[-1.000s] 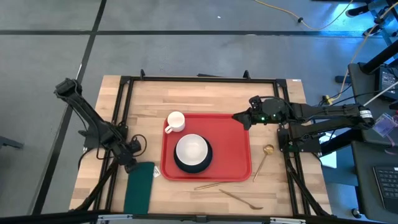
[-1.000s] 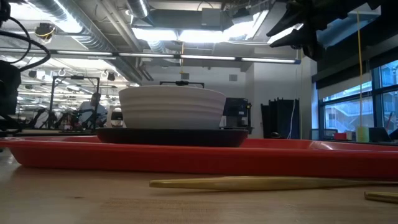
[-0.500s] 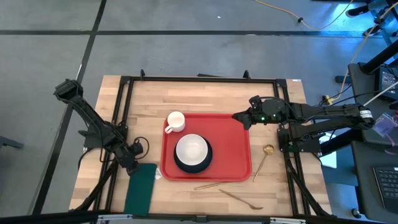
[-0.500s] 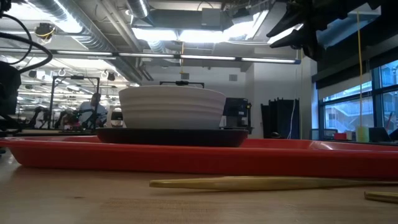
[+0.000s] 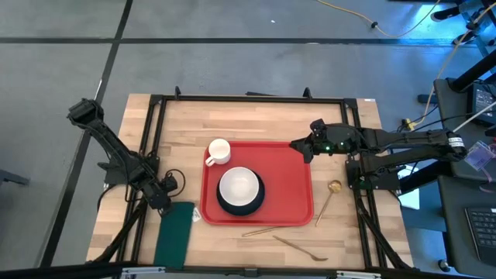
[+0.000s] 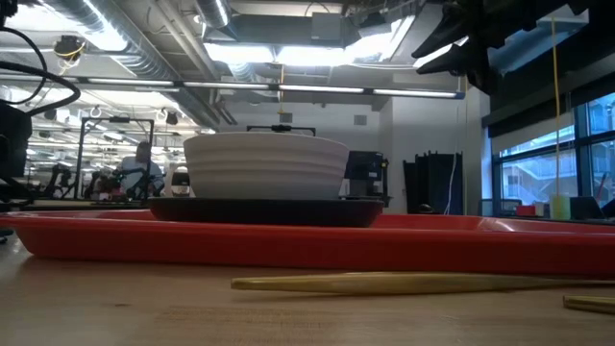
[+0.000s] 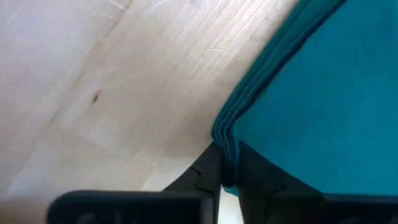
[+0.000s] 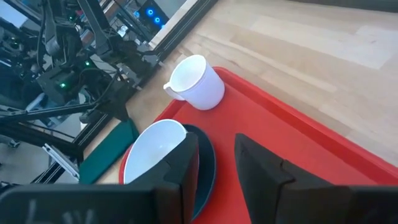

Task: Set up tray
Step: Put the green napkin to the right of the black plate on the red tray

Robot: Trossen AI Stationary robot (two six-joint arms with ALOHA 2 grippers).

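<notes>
The wooden table (image 5: 256, 116) carries the red tray (image 5: 291, 182) at its centre, flat, same place as 1 s ago. The green napkin (image 5: 174, 236) lies off the tray at approx. 8 o'clock. The left gripper (image 5: 163, 198) has shifted a little onto the napkin's far edge; in the wrist view its fingers (image 7: 208, 177) are narrow and pinch the folded edge, so I judge the napkin goes to the tray next. The right gripper (image 5: 299, 146) waits over the tray's 1 o'clock corner, unmoved, fingers apart w/ nothing between. The bowl (image 5: 239, 186) sits mid-tray, the cup (image 5: 219, 151) at 10 o'clock. The gold spoon (image 5: 327, 198) lies outside at 4 o'clock
</notes>
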